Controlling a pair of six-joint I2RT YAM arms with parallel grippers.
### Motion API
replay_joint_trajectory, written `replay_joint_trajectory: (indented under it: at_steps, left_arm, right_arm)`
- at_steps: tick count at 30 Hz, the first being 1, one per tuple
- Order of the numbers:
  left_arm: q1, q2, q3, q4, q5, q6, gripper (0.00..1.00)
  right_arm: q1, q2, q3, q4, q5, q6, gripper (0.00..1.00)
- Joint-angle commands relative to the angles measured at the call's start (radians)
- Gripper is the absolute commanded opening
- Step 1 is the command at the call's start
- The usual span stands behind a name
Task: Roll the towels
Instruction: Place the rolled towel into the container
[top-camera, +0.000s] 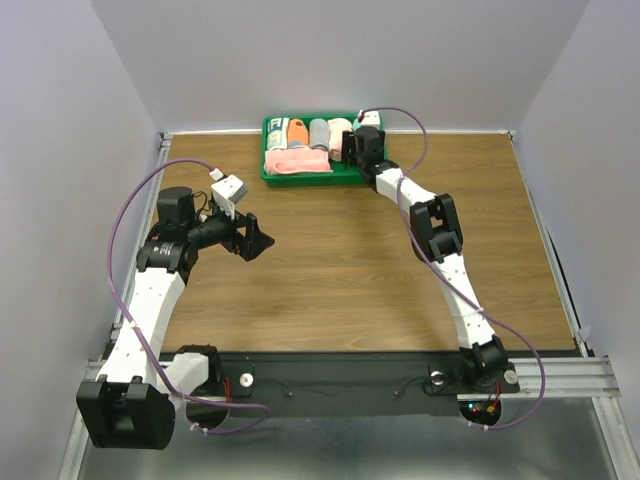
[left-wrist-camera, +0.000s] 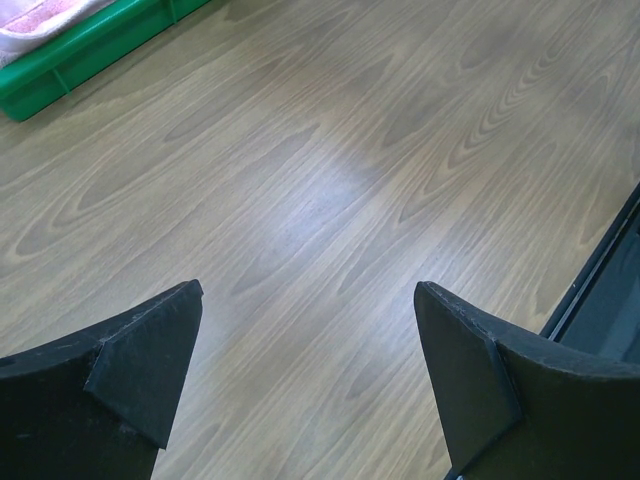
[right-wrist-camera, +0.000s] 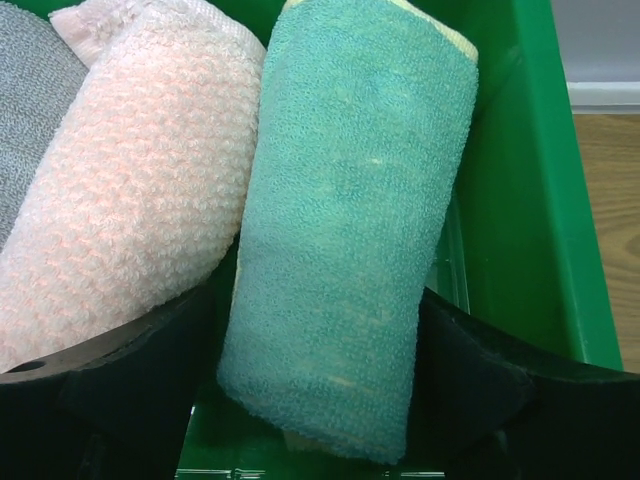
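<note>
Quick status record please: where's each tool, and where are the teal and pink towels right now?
left tool: open, empty, over the table
right tool: fingers either side of teal towel, grip unclear
teal towel: rolled, lying in green tray
pink towel: rolled, beside the teal one, same tray

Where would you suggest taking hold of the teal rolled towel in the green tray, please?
Take the teal rolled towel across the middle of its length, coming down from above with a finger on each long side. It lies on its side between the pink rolled towel and the green tray's wall, so its top is the open approach.
</note>
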Motion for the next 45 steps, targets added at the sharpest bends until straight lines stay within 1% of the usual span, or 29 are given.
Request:
replay_joint_trajectory:
  at_steps: [1,9,18,21,22,23,24,27,30,31,33,34,37,41,45]
  left_arm:
    - [-0.004,-0.032,0.007,0.013,0.005,0.006,0.99]
    - [-0.004,-0.049,0.010,0.014,0.003,-0.003,0.99]
    - [-0.004,-0.058,0.010,0.013,-0.002,-0.003,0.99]
    - [-0.004,-0.058,0.010,0.017,0.000,-0.010,0.99]
    - [-0.004,-0.056,0.010,0.019,-0.002,-0.010,0.99]
    - [-0.004,-0.058,0.010,0.017,-0.002,-0.011,0.99]
    - [-0.004,-0.061,0.010,0.017,-0.002,-0.011,0.99]
    - [-0.004,-0.065,0.010,0.017,-0.008,-0.014,0.99]
    - [-0.004,-0.069,0.008,0.023,-0.006,-0.025,0.99]
    - [-0.004,-0.067,0.008,0.031,-0.003,-0.028,0.99]
    - [-0.004,-0.067,0.004,0.037,-0.002,-0.037,0.99]
    - [-0.004,-0.067,0.002,0.040,0.000,-0.045,0.99]
    - [-0.004,-0.067,0.005,0.042,-0.003,-0.048,0.99]
    - [-0.004,-0.076,0.004,0.040,-0.012,-0.046,0.99]
    - [-0.004,-0.078,0.002,0.040,-0.014,-0.046,0.99]
  right_arm:
    - [-0.011,-0.105,-0.002,0.013,0.026,-0.018,0.83]
    - [-0.012,-0.146,0.049,0.065,0.116,-0.071,0.85]
    - [-0.012,-0.166,0.047,0.135,0.119,-0.167,0.85]
    - [-0.015,-0.195,0.015,0.138,0.103,-0.174,0.78]
    - [-0.015,-0.227,-0.025,0.135,0.054,-0.177,0.70]
    - [-0.015,-0.255,-0.061,0.136,0.017,-0.180,0.67]
    - [-0.015,-0.281,-0.095,0.135,-0.068,-0.179,0.61]
    - [-0.012,-0.391,-0.215,0.093,-0.198,-0.176,0.48]
    - [-0.012,-0.465,-0.304,0.038,-0.220,-0.158,0.39]
    - [-0.012,-0.473,-0.321,0.018,-0.215,-0.153,0.32]
    - [-0.012,-0.477,-0.347,0.001,-0.217,-0.156,0.28]
    - [-0.012,-0.474,-0.361,-0.016,-0.214,-0.156,0.23]
    - [-0.014,-0.445,-0.367,-0.034,-0.212,-0.141,0.20]
    - [-0.012,-0.396,-0.332,-0.092,-0.227,-0.095,0.12]
    - [-0.012,-0.346,-0.287,-0.134,-0.238,-0.062,0.06]
